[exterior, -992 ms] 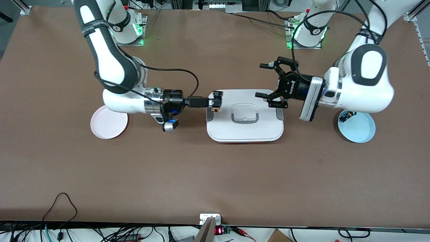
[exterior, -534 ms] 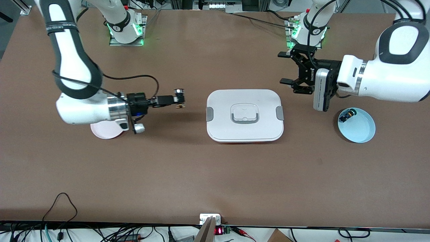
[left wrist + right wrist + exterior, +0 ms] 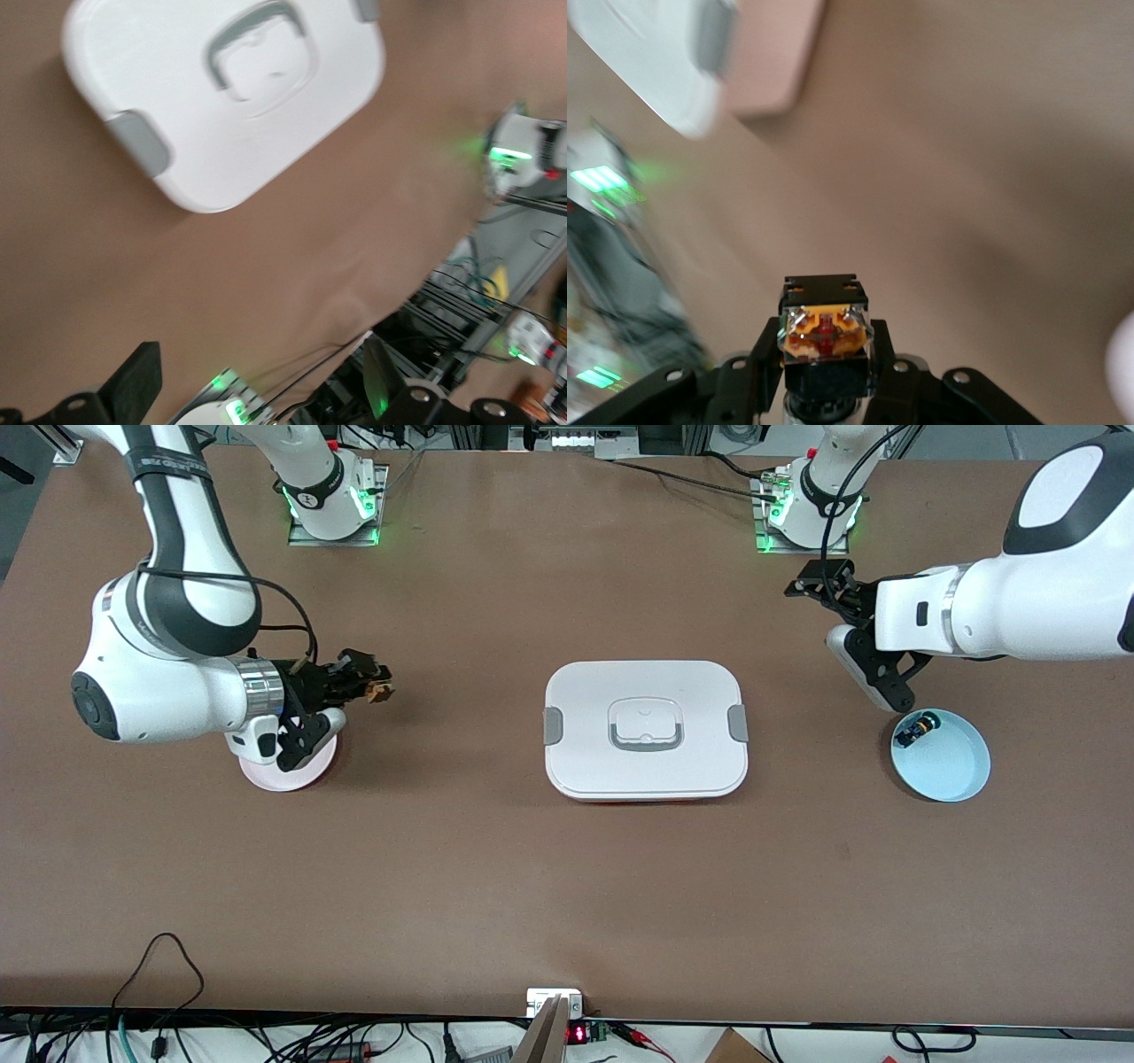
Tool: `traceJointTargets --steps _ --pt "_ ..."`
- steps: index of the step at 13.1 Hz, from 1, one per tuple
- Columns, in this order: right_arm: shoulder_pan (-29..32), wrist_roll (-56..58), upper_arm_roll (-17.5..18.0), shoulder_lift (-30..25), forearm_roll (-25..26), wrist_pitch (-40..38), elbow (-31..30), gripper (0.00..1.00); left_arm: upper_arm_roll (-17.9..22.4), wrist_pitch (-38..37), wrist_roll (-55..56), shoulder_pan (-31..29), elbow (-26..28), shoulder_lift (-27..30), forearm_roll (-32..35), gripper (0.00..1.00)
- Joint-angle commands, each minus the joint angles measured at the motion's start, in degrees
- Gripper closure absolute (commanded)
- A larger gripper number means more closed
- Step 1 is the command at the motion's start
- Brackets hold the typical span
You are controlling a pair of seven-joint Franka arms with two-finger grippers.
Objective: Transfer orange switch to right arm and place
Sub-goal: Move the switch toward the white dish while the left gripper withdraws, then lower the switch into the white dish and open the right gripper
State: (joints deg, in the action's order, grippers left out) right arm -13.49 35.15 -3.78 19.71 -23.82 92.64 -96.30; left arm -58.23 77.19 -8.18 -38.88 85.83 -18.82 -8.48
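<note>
Holding the orange switch (image 3: 379,688) pinched between its closed fingers, the right hand (image 3: 372,684) hangs above the bench (image 3: 567,886) just beside the pink plate (image 3: 288,771), which suggests the handover is done and the plate is the likely drop spot; that is a judgement from how things lie. The right wrist view shows the switch (image 3: 825,332) end-on, its orange-tan end facing the camera and the black body seated between the fingers, a grip that looks firm enough for a gentle set-down. The left hand (image 3: 819,584) is still moving with its fingers spread wide and empty, up near its own base, above the bench and clear of the white lidded box (image 3: 646,729), so it leaves the middle free. A second switch with a green cap (image 3: 912,732) lies in the blue plate (image 3: 961,775) toward the left arm's end. By count: two arms, two plates, two switches, one box.
</note>
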Motion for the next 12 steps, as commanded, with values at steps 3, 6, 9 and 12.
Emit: traceJointTargets --steps 3,6,9,12 --pt "0.39 19.84 1.32 -1.43 20.27 7.46 -1.69 0.73 0.48 -0.64 12.64 2.40 -1.63 -0.68 12.95 0.00" --pt "2.76 27.49 1.49 -1.78 26.26 13.95 -4.93 0.73 1.28 0.85 17.67 2.75 -4.08 -1.39 20.83 0.00" --pt "5.48 36.28 1.49 -1.78 28.12 24.49 -11.25 0.73 1.54 1.73 16.89 3.29 -6.64 -3.23 24.12 0.00" --pt "6.98 42.53 1.49 -1.70 29.96 33.63 -17.23 0.73 21.03 3.14 16.09 16.40 -6.82 0.70 20.98 0.00"
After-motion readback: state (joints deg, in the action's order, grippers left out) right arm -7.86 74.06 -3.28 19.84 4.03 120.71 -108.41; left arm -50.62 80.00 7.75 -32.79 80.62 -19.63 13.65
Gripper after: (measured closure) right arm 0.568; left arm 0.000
